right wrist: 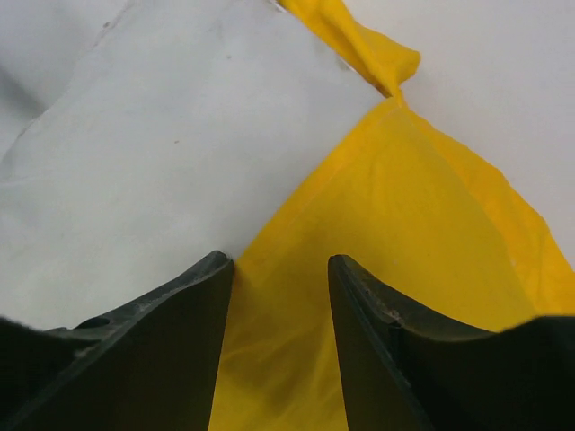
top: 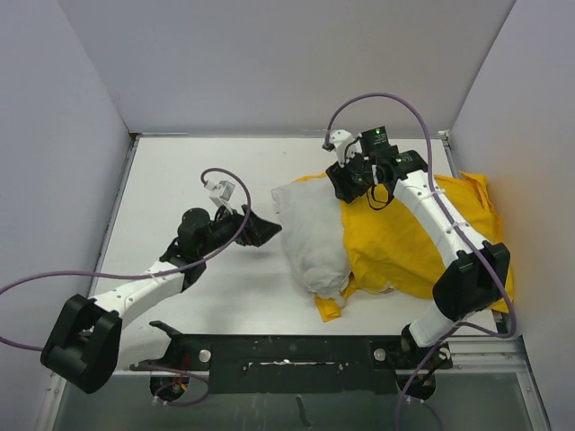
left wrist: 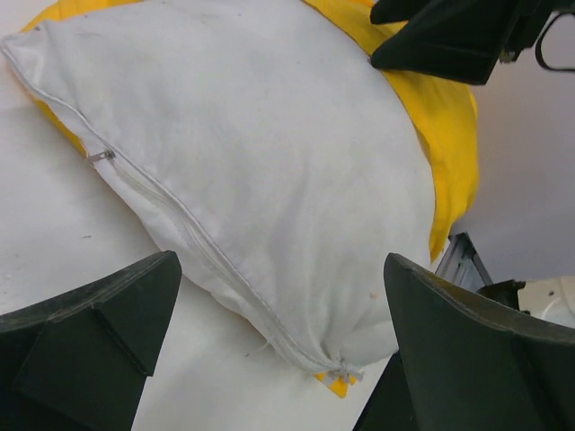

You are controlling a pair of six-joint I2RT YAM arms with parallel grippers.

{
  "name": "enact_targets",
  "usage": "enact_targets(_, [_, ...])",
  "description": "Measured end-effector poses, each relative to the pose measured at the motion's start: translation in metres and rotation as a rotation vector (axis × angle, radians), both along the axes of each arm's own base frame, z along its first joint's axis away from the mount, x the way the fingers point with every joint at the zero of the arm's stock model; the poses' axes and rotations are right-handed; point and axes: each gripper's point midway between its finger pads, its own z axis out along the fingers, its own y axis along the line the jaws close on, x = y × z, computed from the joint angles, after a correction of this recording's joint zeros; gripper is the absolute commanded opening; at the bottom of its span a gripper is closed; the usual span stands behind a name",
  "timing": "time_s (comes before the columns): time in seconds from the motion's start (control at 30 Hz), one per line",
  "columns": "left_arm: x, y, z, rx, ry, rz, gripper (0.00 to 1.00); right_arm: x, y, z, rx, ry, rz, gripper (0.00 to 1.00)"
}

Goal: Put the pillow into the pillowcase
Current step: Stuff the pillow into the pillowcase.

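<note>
The white pillow (top: 310, 238) lies in the middle of the table, its right side tucked into the yellow pillowcase (top: 404, 242), which spreads out to the right. My left gripper (top: 267, 229) stands open just left of the pillow, apart from it. In the left wrist view the pillow (left wrist: 269, 135) with its zip seam fills the space ahead of the wide jaws (left wrist: 280, 260). My right gripper (top: 349, 187) hovers at the pillowcase's far edge, where the yellow cloth meets the pillow. Its jaws (right wrist: 278, 260) are open, with yellow pillowcase (right wrist: 404, 251) below them and the pillow (right wrist: 162, 162) to the left.
White walls enclose the table (top: 180, 180) on the left, the back and the right. A black mounting rail (top: 287, 355) runs along the near edge between the arm bases. Purple cables loop above both arms. A small yellow corner (top: 328, 308) pokes out under the pillow's near end.
</note>
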Motion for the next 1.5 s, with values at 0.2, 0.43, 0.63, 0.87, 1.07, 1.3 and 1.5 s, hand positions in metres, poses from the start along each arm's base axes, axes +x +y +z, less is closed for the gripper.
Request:
enact_targets(0.2, [0.038, -0.014, 0.001, -0.025, 0.139, 0.019, 0.98, 0.015, -0.010, -0.017, -0.048, 0.016, -0.100, 0.03])
enact_targets(0.43, [0.072, -0.047, -0.035, -0.019, 0.281, -0.016, 0.82, 0.008, 0.007, -0.012, 0.017, 0.062, -0.030, 0.00])
enact_targets(0.63, [0.063, -0.078, -0.051, -0.031, 0.301, -0.124, 0.44, -0.005, 0.050, 0.042, 0.213, 0.061, 0.157, 0.00])
enact_targets(0.87, [0.054, -0.099, 0.001, -0.167, 0.088, -0.234, 0.17, -0.040, 0.098, 0.061, 0.372, 0.143, 0.347, 0.00])
enact_targets(1.07, [0.028, -0.109, 0.019, -0.299, -0.039, -0.308, 0.14, -0.058, 0.110, 0.064, 0.449, 0.187, 0.405, 0.00])
enact_targets(1.3, [0.010, -0.135, -0.047, -0.286, 0.040, -0.336, 0.13, -0.091, 0.080, -0.018, 0.473, 0.306, 0.385, 0.00])
enact_targets(1.5, [0.002, -0.160, -0.032, -0.295, -0.067, -0.360, 0.14, -0.095, 0.089, 0.005, 0.516, 0.270, 0.471, 0.00])
